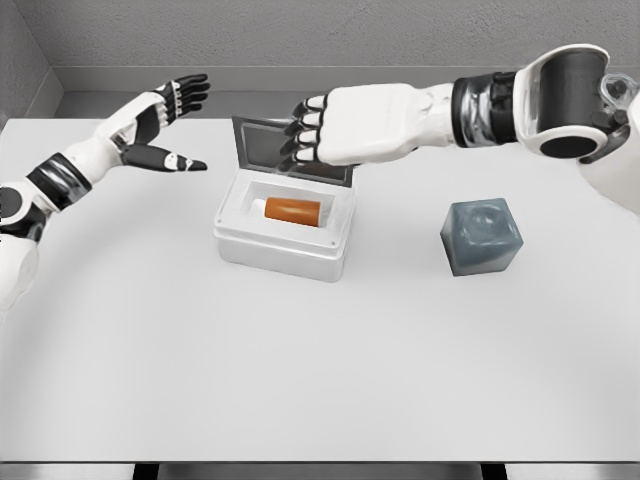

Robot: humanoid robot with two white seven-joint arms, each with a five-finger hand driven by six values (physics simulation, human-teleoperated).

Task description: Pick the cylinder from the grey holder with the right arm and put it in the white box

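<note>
An orange cylinder (292,210) lies on its side inside the white box (283,247), whose grey lid (270,145) stands open at the back. My right hand (325,128) hovers above the box's back edge, in front of the lid, its fingers loosely curled and holding nothing. The grey holder (482,236), a cube with a round hollow on top, stands to the right of the box with nothing in it. My left hand (172,125) is raised at the far left, fingers spread.
The white table (300,380) spreads wide in front of the box and holder. A grey wall runs behind its far edge.
</note>
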